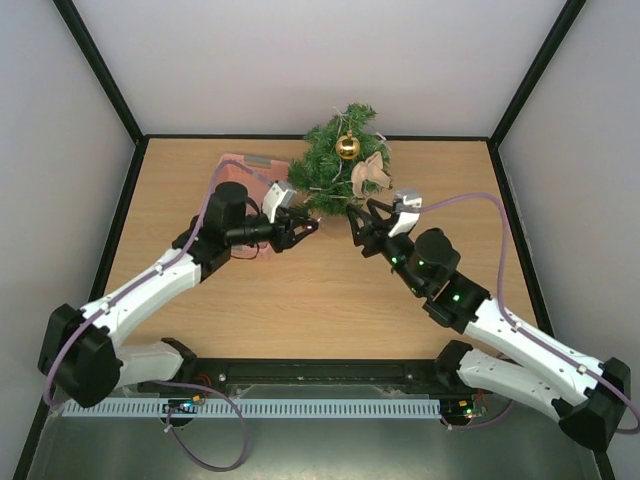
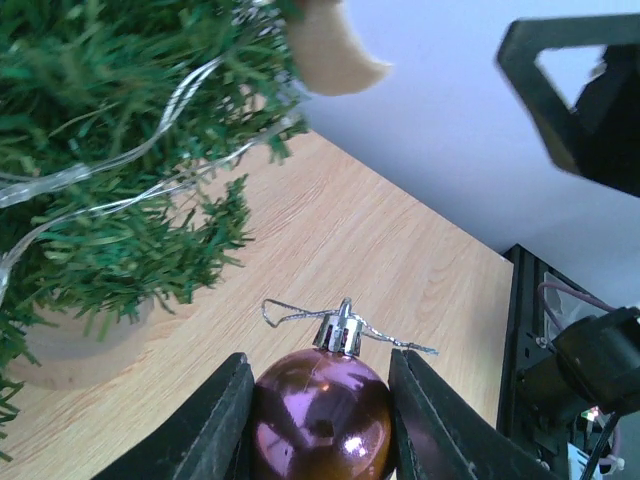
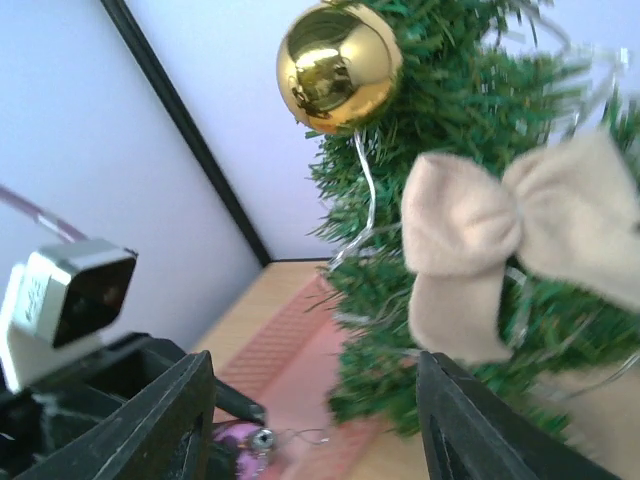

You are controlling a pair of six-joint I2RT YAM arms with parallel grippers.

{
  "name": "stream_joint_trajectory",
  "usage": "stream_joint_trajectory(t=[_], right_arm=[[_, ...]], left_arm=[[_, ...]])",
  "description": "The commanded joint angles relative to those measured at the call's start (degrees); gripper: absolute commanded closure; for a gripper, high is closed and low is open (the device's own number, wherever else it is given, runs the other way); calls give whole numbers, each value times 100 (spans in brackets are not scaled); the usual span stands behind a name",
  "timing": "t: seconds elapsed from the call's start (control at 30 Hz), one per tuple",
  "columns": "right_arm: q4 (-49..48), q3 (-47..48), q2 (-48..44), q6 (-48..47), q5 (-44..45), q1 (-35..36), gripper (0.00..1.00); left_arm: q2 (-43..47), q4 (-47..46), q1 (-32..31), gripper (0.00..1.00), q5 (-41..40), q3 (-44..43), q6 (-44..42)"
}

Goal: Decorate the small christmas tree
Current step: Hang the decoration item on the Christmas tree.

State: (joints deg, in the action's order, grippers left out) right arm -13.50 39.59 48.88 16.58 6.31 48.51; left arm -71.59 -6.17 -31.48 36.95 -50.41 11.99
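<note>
The small christmas tree [image 1: 335,165] stands at the back middle of the table, with a gold bauble [image 1: 347,146] and a beige bow [image 1: 368,172] hanging on it. My left gripper [image 1: 305,228] is shut on a purple bauble [image 2: 320,415], whose silver cap and thread loop [image 2: 290,312] point towards the tree's lower branches [image 2: 110,250]. My right gripper [image 1: 352,220] hangs open just in front of the tree, with nothing between its fingers [image 3: 190,405]. The right wrist view shows the bow [image 3: 510,240] and gold bauble [image 3: 338,65] close above, and the purple bauble [image 3: 238,442] at lower left.
A pink basket [image 1: 245,165] sits left of the tree, behind my left arm. The tree's pale round base [image 2: 70,345] rests on the wood. Black frame rails [image 1: 120,215] border the table, with walls on three sides.
</note>
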Motion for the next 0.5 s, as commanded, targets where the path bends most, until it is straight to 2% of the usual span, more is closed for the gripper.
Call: stream_joint_trajectory(t=[0.0,0.1,0.23,0.3,0.47], right_arm=[[529,-106,-352,3314,-611,-18,46],[70,-412,-538,4184,-880,-18,48],[-1195,-995,-560,4993,-1521,-17,53],[-1786,-1165,-408,5041,-1830,-17,56],[-2199,-1173,-235,5196,-2340,-17,63]], left_arm=[[499,-183,-264,67,-270,191,-399],[724,-353,-491,67,-374,286,-486],[982,-523,-751,67,-554,308,-591],[1059,-549,-809,67,-504,275,-618],[1212,-482,-923,67,-278,225,-730]])
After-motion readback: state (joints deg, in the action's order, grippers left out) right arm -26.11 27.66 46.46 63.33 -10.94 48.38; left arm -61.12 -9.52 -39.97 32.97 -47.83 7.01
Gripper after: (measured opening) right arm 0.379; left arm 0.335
